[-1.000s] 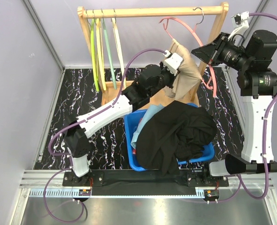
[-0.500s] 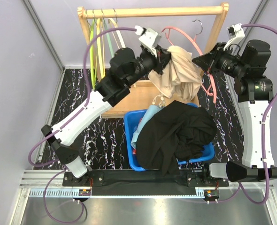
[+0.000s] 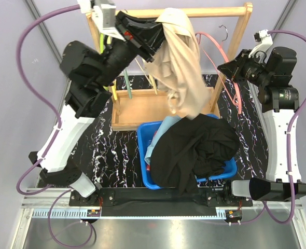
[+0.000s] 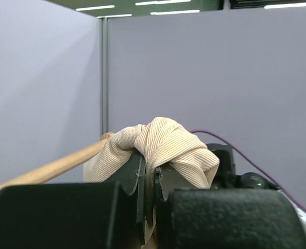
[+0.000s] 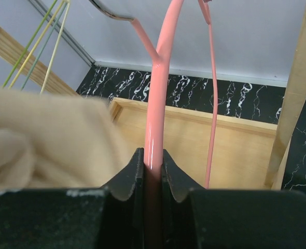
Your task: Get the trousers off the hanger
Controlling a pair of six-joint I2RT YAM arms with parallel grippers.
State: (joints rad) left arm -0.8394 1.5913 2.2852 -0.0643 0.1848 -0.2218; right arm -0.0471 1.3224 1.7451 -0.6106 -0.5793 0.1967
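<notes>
Bin (image 3: 144, 161), nearest: black trousers (image 3: 194, 150) are heaped in it, with a light blue pair (image 3: 161, 134) tucked beneath. Above its far edge, beige trousers (image 3: 181, 72) are hung limp from the left gripper (image 4: 149, 174), which is clenched on a bunched fold near the rail (image 3: 210, 11). The cloth is judged light, soft and ribbed. It is best pinched at a thick gather, and the trailing drape may snag. The right gripper (image 5: 153, 166) is clamped on the hanger (image 5: 161, 78), which seems bare.
</notes>
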